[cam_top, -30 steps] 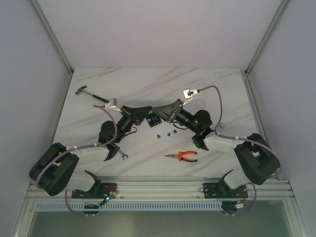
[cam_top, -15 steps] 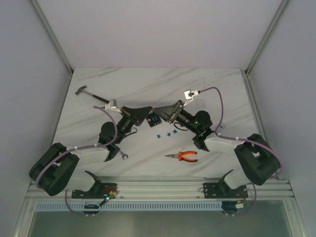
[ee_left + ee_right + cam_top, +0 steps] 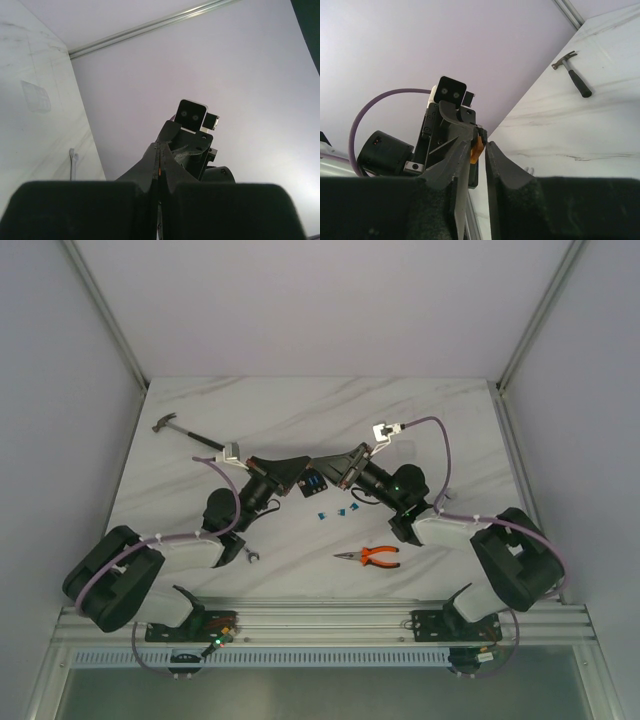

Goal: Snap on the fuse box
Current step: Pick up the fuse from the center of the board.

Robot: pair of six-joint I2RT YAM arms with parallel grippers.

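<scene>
**Left claw** [image 3: 297, 477]: fingers pressed fully together, tip aimed at the other claw. Whether a thin edge of the orange piece is nipped between them cannot be told.

**Right claw** [image 3: 328, 472]: narrow gap. In its wrist view a dark strip with an orange bit [image 3: 477, 146] sits at the fingertips. Whether this is a firm grip or only contact cannot be told.

**Fuse box** [image 3: 312, 484]: mid-surface, well below the two claw tips and touching neither. Blue fuses show on its face from above. It is lying on the surface, not lifted.

**Progress:** judged mid-step. Both claws are at each other, well above the box, so the approach to the box is not done. No view confirms a seated or snapped part, so the pressing-together counts as outstanding, and so does the release.

**Fuses** [image 3: 338, 513]: three loose blue ones, just on the near side of the box, below the right claw.

**Pliers** [image 3: 370, 557]: orange handles, nearer the arm bases, well apart from the box.

**Wrench** [image 3: 250, 556]: small, beside the left forearm.

**Hammer** [image 3: 185, 432]: far left of the surface [image 3: 420, 420], well apart from the rest.

**Obstruction:** nothing lies between the claws and the box. The loose fuses are nearest and could be swept if the right arm drops. The claws stand nose to nose with little room, so a clash is the likelier hazard.
</scene>
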